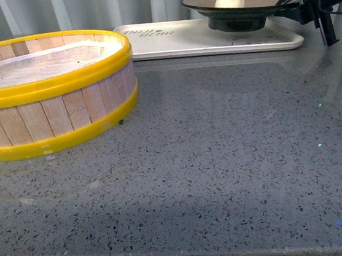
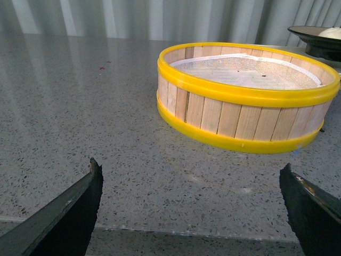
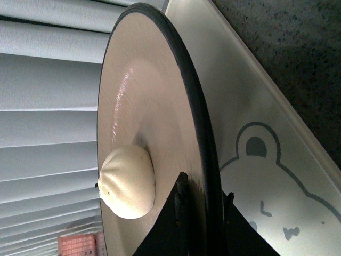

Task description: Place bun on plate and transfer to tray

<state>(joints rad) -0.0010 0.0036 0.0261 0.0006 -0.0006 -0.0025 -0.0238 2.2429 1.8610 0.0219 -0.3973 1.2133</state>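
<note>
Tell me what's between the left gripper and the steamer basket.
Nothing. In the left wrist view, only bare speckled countertop separates the open left gripper from the steamer basket.

Front: low at the near edge of the tabletop [image 1: 214,178], facing the far edge. Left wrist: low near that edge, facing the steamer basket [image 2: 245,122], shared with front. Right wrist: tight against the plate [image 3: 154,106] and tray [image 3: 250,122] by the far right corner, also in front.
</note>
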